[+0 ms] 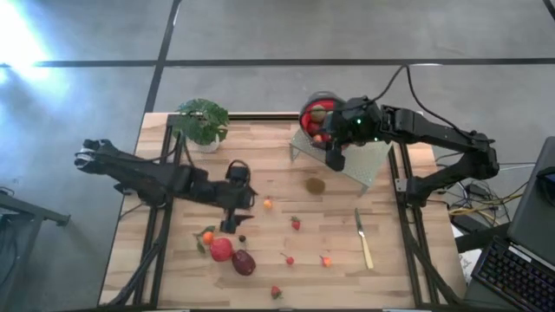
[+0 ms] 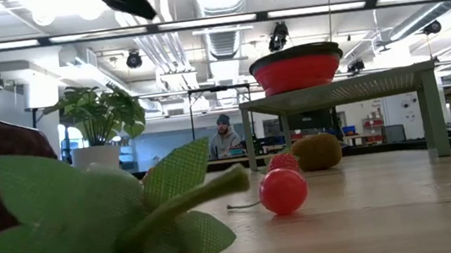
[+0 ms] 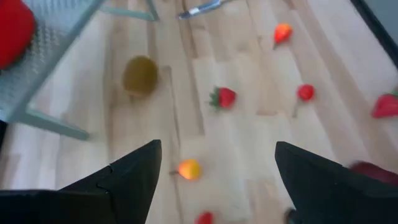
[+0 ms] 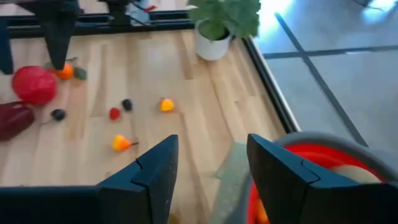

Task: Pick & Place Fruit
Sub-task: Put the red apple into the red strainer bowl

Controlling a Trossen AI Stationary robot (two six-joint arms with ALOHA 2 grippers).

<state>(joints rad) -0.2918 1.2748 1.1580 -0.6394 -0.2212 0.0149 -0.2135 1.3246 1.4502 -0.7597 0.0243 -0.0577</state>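
Observation:
Fruit lies scattered on the wooden table: a kiwi (image 1: 315,184), a small orange piece (image 1: 267,203), a strawberry (image 1: 296,224), a red apple (image 1: 221,250) and a maroon plum-like one (image 1: 244,262). A red bowl (image 1: 317,115) holding some fruit stands on a metal mesh stand (image 1: 364,165) at the far right. My left gripper (image 3: 217,146) hangs open above the table's middle left (image 1: 247,204), with the small orange piece (image 3: 189,168) below it. My right gripper (image 4: 212,140) is open and empty beside the bowl's near side (image 1: 334,154).
A potted plant (image 1: 202,121) stands at the far left of the table. A pale-handled knife (image 1: 362,238) lies at the right. More small fruit (image 1: 289,259) sits toward the near edge, and one strawberry (image 1: 276,293) lies right at it.

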